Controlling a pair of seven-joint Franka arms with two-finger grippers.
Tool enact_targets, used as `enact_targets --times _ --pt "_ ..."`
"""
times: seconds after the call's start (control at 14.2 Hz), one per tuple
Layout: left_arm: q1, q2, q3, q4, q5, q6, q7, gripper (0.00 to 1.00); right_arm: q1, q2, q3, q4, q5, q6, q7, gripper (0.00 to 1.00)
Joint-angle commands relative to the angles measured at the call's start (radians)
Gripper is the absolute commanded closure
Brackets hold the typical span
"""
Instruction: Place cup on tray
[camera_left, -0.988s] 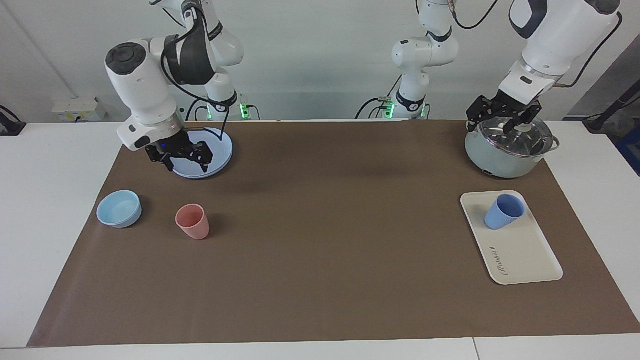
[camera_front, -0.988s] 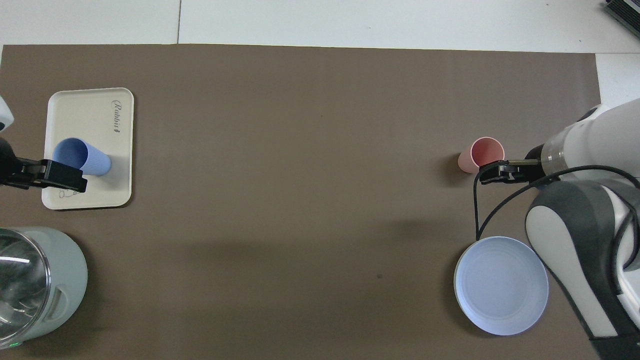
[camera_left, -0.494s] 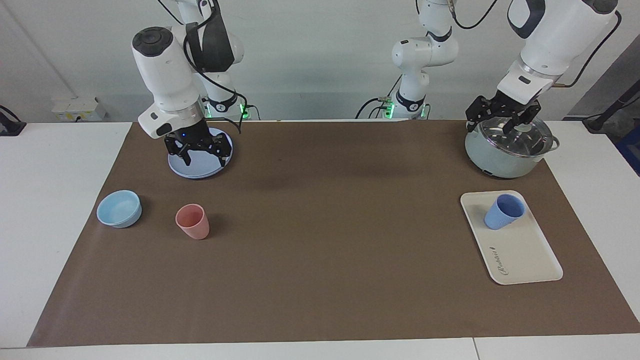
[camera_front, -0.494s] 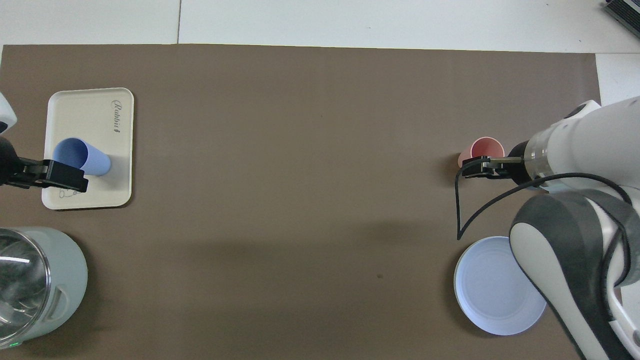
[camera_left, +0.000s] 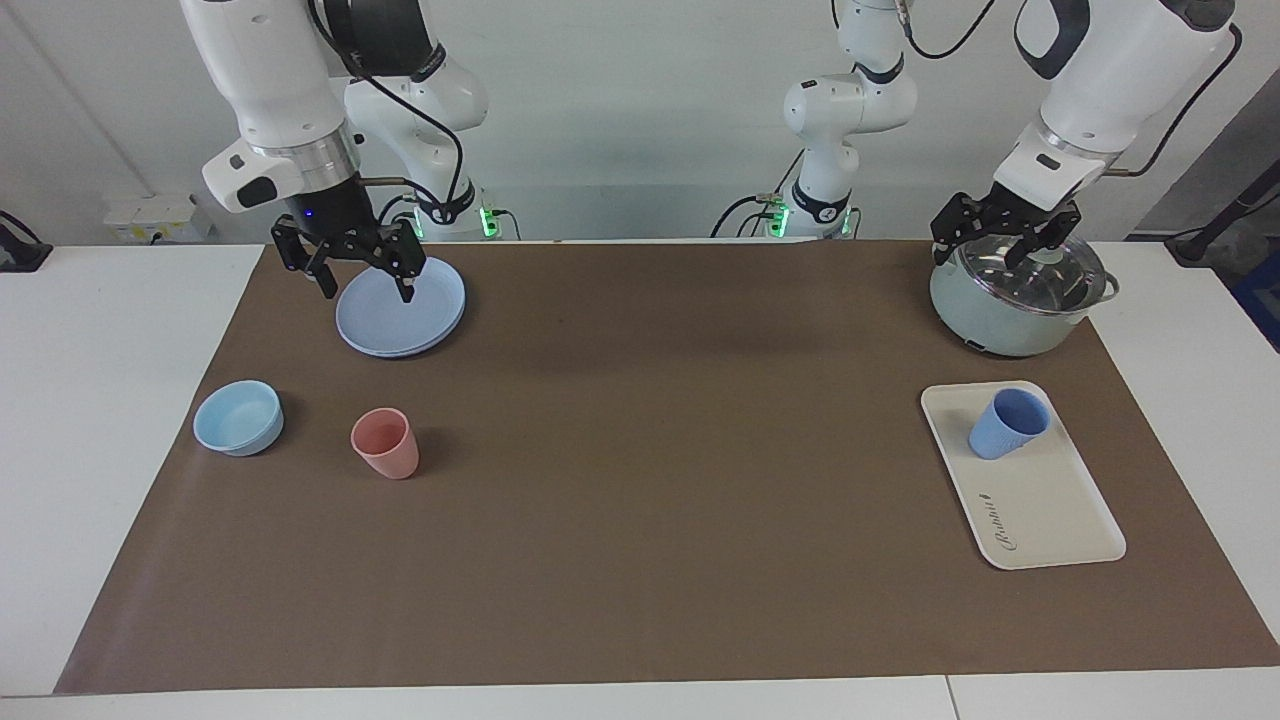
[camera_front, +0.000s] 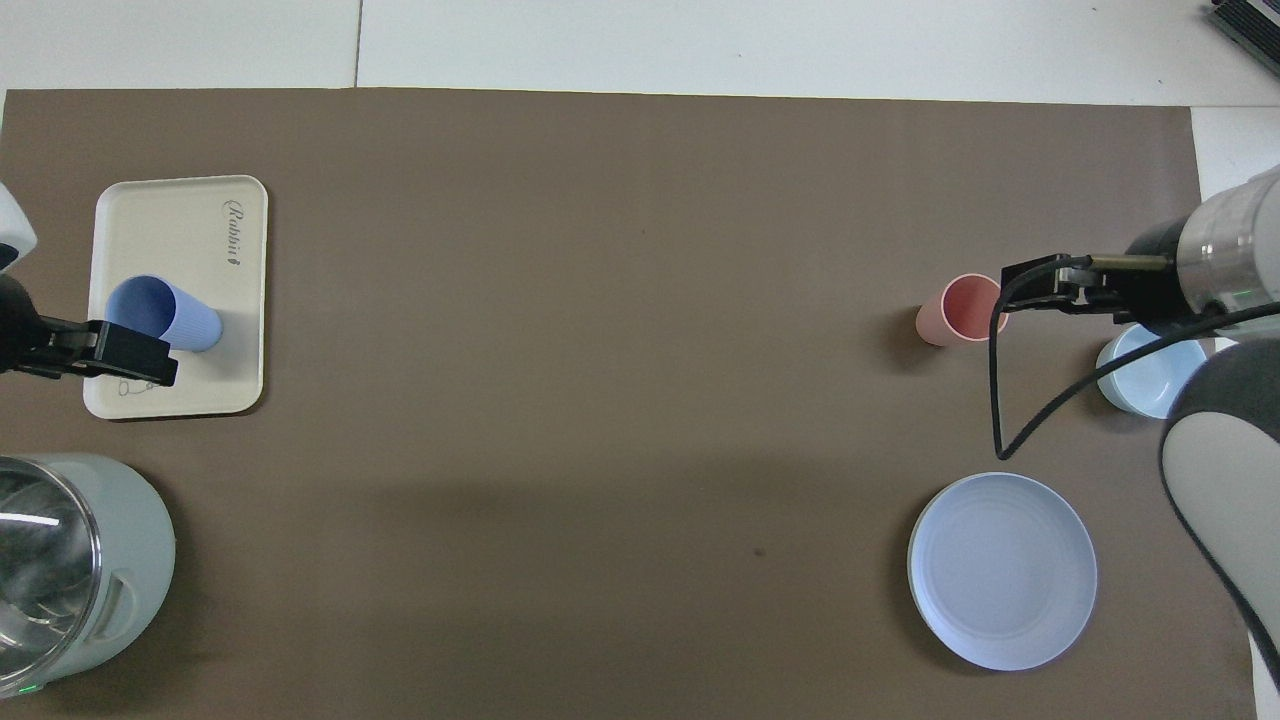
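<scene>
Robotics lab: two white arms mounted at a white counter (camera_left: 120, 400) under brown paper sheet (camera_left: 640, 520), bare grey wall, cables and green status lights.

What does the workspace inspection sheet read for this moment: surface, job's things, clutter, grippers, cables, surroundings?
Surface: brown mat on a white table.
Job's things: cup upright on the tray, at its end nearer the robots.
Clutter: pink cup, bowl, plate, lidded pot.
Grippers: right gripper raised near the pink cup, jaws open, empty; left gripper over the pot lid, jaws open, empty.
Cables: black cable hangs from the right arm.
Surroundings: white wall; socket box by the right arm's end.
</scene>
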Motion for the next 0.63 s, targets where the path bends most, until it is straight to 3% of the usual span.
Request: enact_targets --times 0.0,0.28,0.56 --pt "-0.005 -0.017 0.0 -0.019 0.024 -0.003 -0.003 0.0 -0.021 0.041 0.008 0.084 -0.027 -0.05 0.004 0.01" --pt "0.009 -0.018 0.003 -0.019 0.024 0.0 -0.003 0.0 -0.034 0.04 0.005 0.087 -0.021 -0.052 -0.007 0.01" --pt "0.006 -0.017 0.003 -0.019 0.024 0.0 -0.003 0.0 -0.057 -0.011 0.006 0.056 -0.014 -0.072 -0.019 0.01"
